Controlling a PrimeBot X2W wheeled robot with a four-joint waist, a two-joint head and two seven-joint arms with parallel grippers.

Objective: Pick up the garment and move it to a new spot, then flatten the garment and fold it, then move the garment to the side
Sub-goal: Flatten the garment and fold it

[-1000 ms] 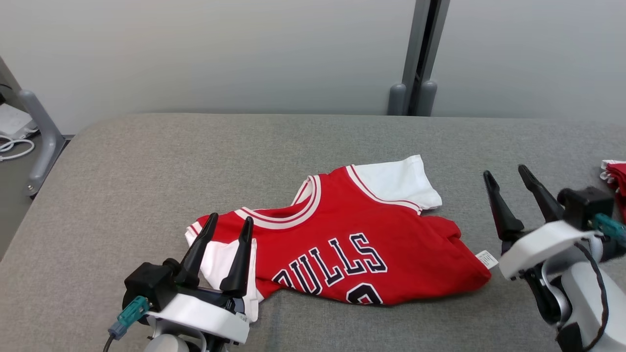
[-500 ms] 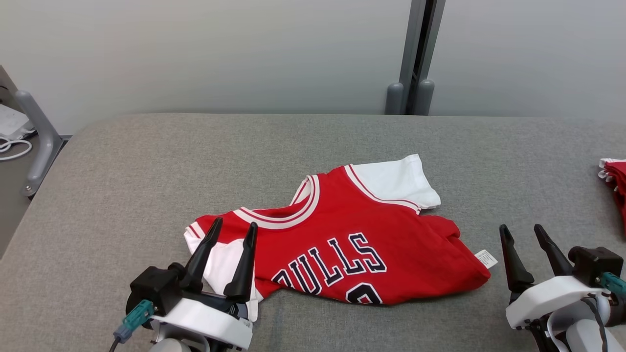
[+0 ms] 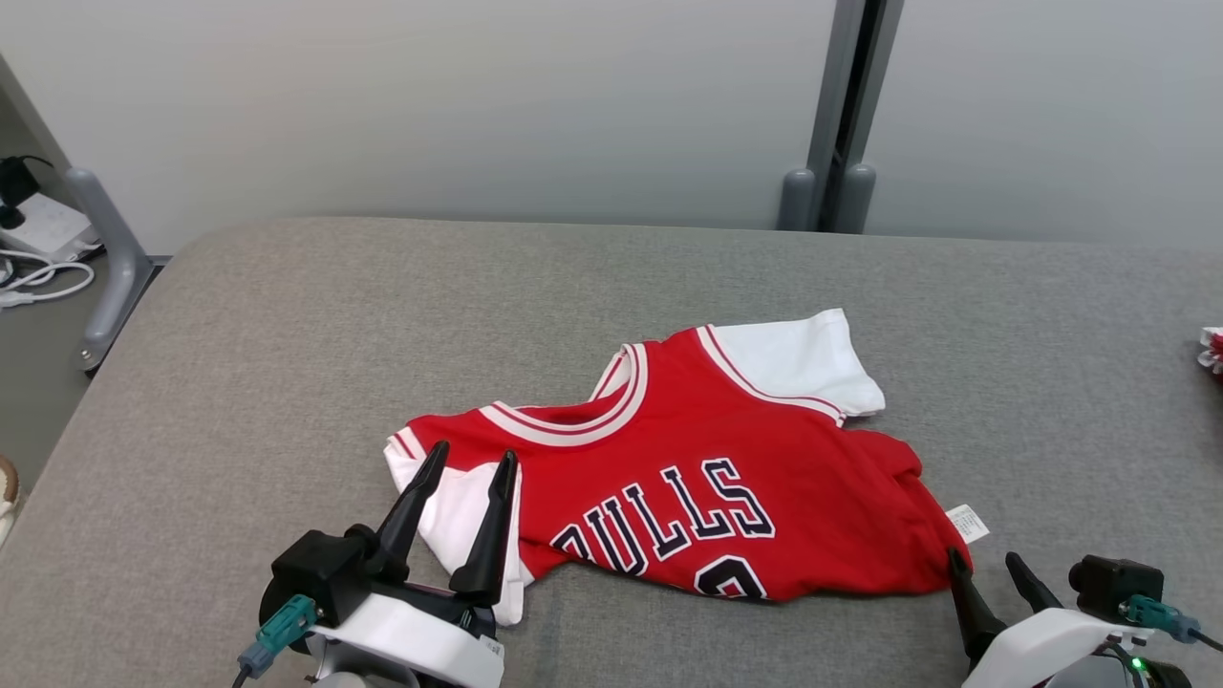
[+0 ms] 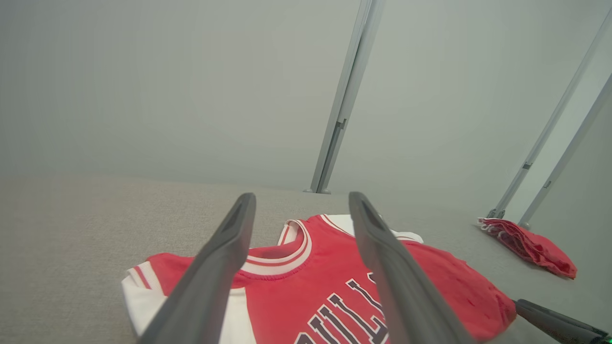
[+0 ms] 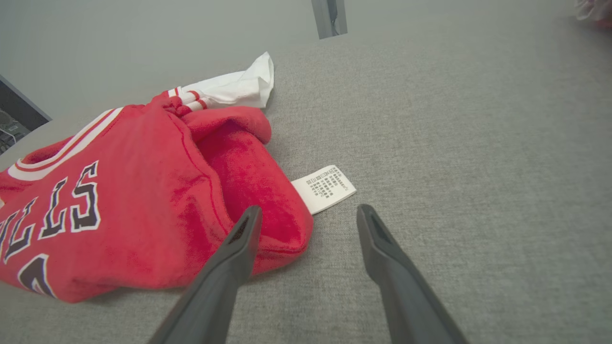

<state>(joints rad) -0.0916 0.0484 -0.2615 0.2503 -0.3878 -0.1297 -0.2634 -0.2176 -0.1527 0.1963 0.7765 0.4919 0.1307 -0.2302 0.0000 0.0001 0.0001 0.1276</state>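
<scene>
The garment (image 3: 688,459) is a red jersey with white sleeves and dark lettering, lying partly folded in the middle of the grey padded table (image 3: 287,334); it also shows as the garment (image 4: 296,277) and the garment (image 5: 129,191). My left gripper (image 3: 471,461) stands open at the lower left, its fingertips over the jersey's near white sleeve. At the bottom right, my right gripper (image 3: 982,561) is open beside the jersey's lower right corner, close to its white care label (image 5: 324,188). In the right wrist view the right gripper (image 5: 306,212) holds nothing between its fingers.
A second red cloth (image 4: 526,242) lies at the table's far right edge, a scrap of that cloth (image 3: 1212,350) at the frame border. A grey post (image 3: 841,115) stands behind the table. A grey tube frame (image 3: 105,258) and cables (image 3: 38,277) sit left of the table.
My right gripper has dropped from mid-right down to the bottom edge beside the jersey's lower right corner. The head camera shifted, moving the whole scene slightly right. The left gripper barely moved.
</scene>
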